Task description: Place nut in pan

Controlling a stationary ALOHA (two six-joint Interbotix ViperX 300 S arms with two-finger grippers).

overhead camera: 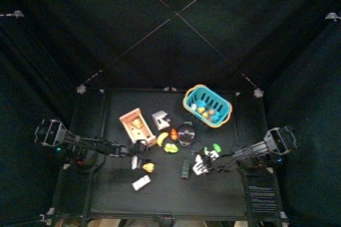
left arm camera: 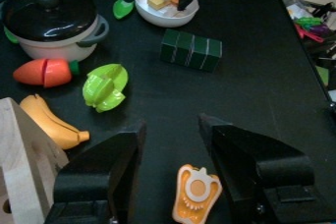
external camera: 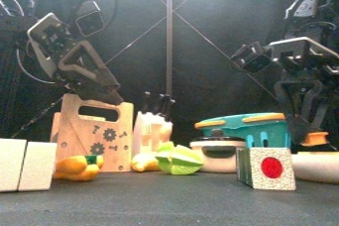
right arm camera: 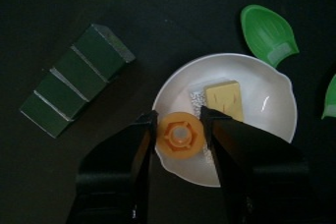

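the right end effector (right arm camera: 180, 136) pinches an orange nut (right arm camera: 180, 137) between its fingers, directly over a white bowl (right arm camera: 256, 154) that also holds a tan block (right arm camera: 223, 96). a dark green box (right arm camera: 75, 79) lies just beside the bowl at about ten o'clock, and a green leaf piece (right arm camera: 272, 29) sits near its rim at one o'clock. the left end effector (left arm camera: 171, 154) hovers with its fingers spread above the desk (left arm camera: 250, 71), an orange-and-white piece (left arm camera: 195, 193) lying between them. the black lidded pan (left arm camera: 50, 22) stands well apart from the nut, a red-orange carrot just beside it.
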